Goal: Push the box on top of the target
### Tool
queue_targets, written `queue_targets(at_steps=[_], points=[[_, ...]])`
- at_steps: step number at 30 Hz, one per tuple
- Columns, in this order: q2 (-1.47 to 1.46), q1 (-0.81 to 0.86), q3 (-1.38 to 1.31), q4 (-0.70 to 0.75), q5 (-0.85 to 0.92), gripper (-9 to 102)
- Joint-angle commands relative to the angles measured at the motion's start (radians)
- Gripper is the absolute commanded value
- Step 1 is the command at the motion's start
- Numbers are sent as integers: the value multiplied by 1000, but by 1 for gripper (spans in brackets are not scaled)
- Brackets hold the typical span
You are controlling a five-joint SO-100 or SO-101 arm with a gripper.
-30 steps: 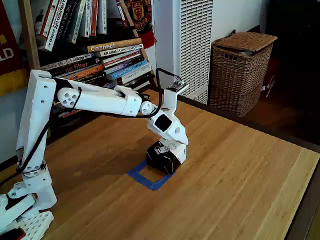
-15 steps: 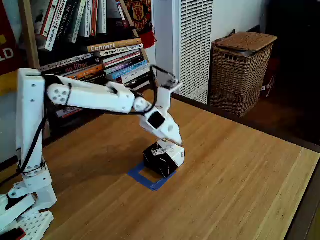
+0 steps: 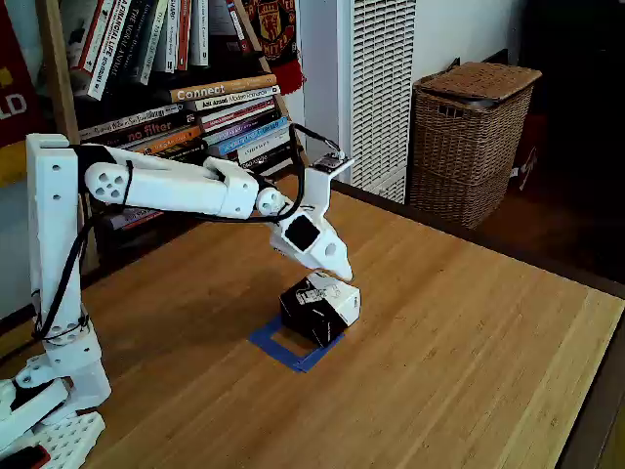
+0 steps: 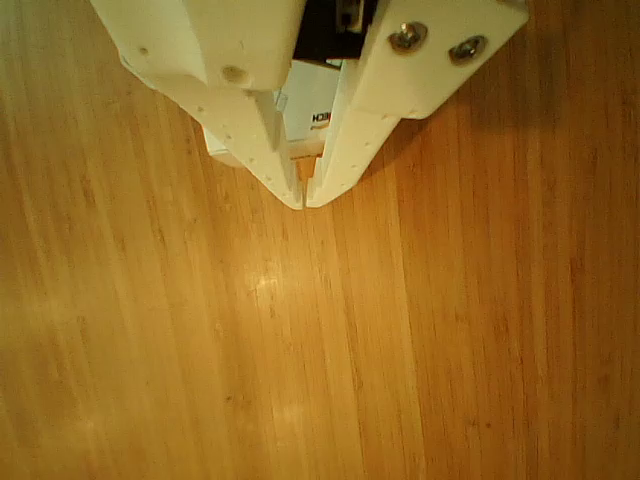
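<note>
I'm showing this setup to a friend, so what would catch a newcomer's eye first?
The long white arm reaching from the left across the wooden table, its gripper tip just above the small black-and-white box. The box partly overlaps the blue tape square. Behind stands a wicker basket.

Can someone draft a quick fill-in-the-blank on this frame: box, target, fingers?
1. In the fixed view, the box only partly covers the ____ tape target.
2. In the other view, the gripper has its fingers ____ at the tips.
3. The basket behind the table is made of ____.
4. The box's top is ____ in colour.

Missing words: blue; closed; wicker; white
</note>
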State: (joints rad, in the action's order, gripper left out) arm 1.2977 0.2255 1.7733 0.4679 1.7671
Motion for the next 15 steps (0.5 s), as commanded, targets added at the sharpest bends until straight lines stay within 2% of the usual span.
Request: queue_targets(at_steps=[1,15], points=[[2,8,0,-31,6,0],[14,2,35,-21,11,0]])
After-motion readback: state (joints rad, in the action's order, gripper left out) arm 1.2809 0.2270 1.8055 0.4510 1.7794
